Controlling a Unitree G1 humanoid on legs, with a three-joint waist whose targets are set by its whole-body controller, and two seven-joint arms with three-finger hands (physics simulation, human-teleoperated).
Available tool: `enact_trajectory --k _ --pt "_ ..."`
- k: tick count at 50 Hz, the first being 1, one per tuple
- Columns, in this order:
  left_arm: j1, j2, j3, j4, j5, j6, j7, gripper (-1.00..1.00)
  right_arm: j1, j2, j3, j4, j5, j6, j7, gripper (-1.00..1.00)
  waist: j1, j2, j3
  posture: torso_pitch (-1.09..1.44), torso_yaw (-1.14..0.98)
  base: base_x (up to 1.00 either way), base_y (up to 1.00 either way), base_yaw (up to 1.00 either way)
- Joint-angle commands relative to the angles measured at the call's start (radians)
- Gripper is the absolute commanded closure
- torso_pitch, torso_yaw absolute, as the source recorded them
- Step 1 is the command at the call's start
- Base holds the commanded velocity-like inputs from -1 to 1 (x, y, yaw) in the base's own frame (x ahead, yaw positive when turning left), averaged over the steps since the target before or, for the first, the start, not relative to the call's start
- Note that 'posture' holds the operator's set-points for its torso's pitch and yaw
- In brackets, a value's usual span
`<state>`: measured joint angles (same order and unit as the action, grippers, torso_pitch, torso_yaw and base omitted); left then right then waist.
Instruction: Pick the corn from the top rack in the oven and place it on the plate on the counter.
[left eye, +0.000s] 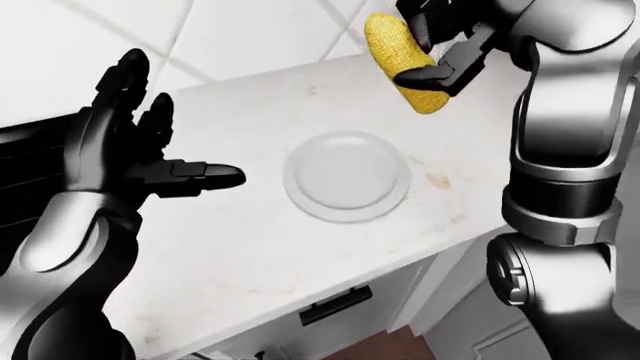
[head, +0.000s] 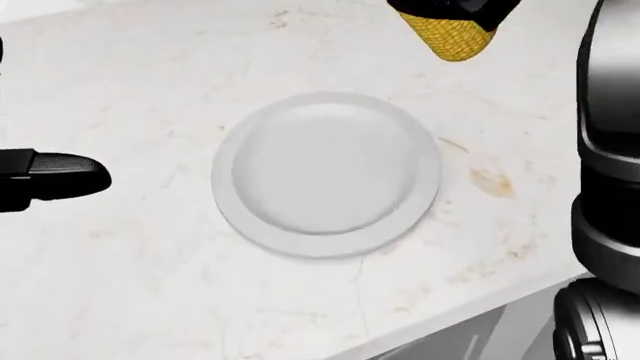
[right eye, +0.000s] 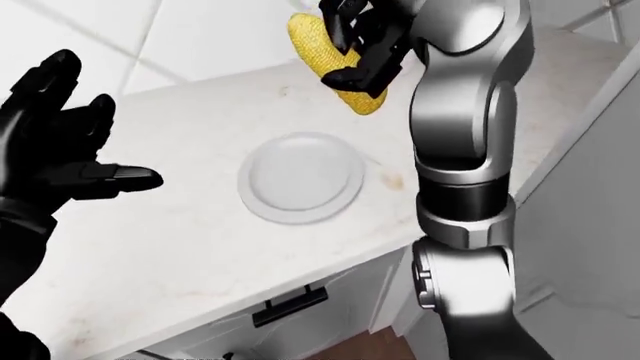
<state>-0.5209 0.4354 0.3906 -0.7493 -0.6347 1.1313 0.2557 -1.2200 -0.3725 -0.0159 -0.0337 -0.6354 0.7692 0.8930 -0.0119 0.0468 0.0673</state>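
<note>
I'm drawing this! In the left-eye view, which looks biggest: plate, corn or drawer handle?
1. Plate.
2. Corn, though it is held up nearer the camera and partly hidden by the right hand, so this is unsure.
3. Drawer handle.
</note>
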Motion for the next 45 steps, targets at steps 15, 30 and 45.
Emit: enact_trajectory --k 15,30,45 --pt "-0.028 0.044 0.032 -0.046 -0.052 -0.036 0.03 -1.0 -0.016 0.124 0.036 -0.069 -0.253 -0.212 0.147 0.99 -0.016 0.005 -0.022 0.0 0.0 0.0 0.0 0.0" --pt "-0.012 0.053 0.034 -0.037 -0.058 -0.058 0.032 -1.0 0.061 0.289 0.087 -0.046 -0.467 -0.497 0.176 0.98 -0.025 0.022 -0.027 0.0 0.0 0.0 0.0 0.0" --pt "0.008 0.053 0.042 -0.035 -0.053 -0.074 0.02 -1.0 0.173 0.403 0.121 -0.058 -0.555 -0.592 0.168 1.0 -0.028 0.027 -0.033 0.0 0.0 0.0 0.0 0.0"
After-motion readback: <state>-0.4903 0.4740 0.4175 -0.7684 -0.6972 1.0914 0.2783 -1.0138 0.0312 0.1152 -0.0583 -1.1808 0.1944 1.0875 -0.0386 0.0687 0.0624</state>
